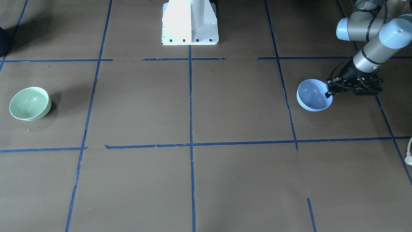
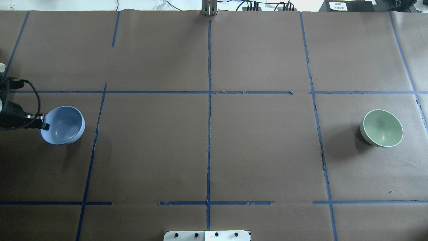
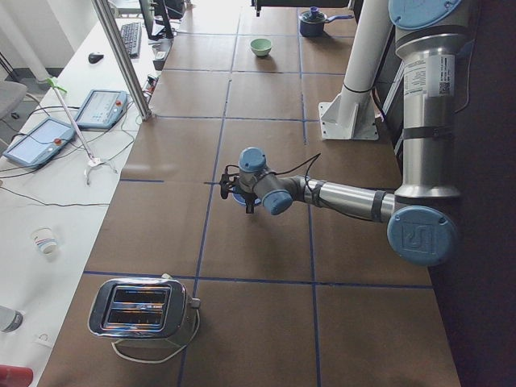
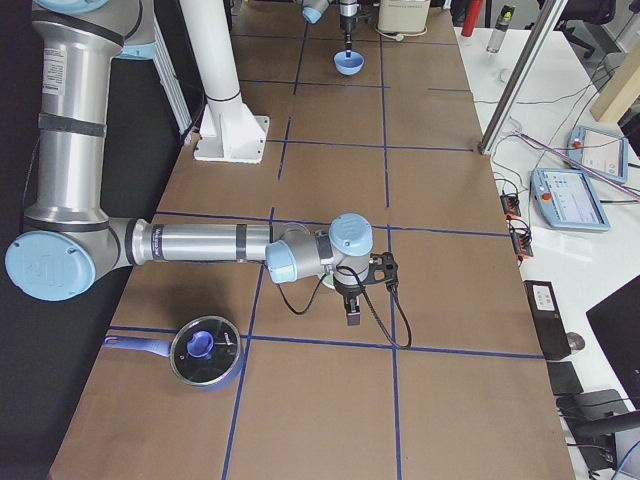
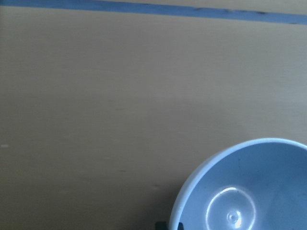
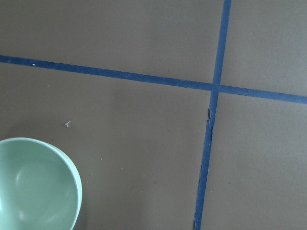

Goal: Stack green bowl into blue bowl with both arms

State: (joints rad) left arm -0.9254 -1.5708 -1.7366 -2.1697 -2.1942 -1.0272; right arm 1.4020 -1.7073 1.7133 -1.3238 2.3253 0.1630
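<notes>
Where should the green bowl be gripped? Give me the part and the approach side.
Take the green bowl by its rim, from above, one finger inside the wall and one outside. It sits upright and open, round and smooth with no handle, so the thin rim is the only pinchable edge. Any side of the rim should do.

We see a brown paper-covered table [image 2: 260,150] crossed by dark blue tape lines [image 2: 209,134]. Beside it a long white bench [image 3: 72,76] carries two grey tablet-like pendants [image 3: 101,107]; a shiny chrome toaster [image 3: 141,310] stands on the table.
</notes>
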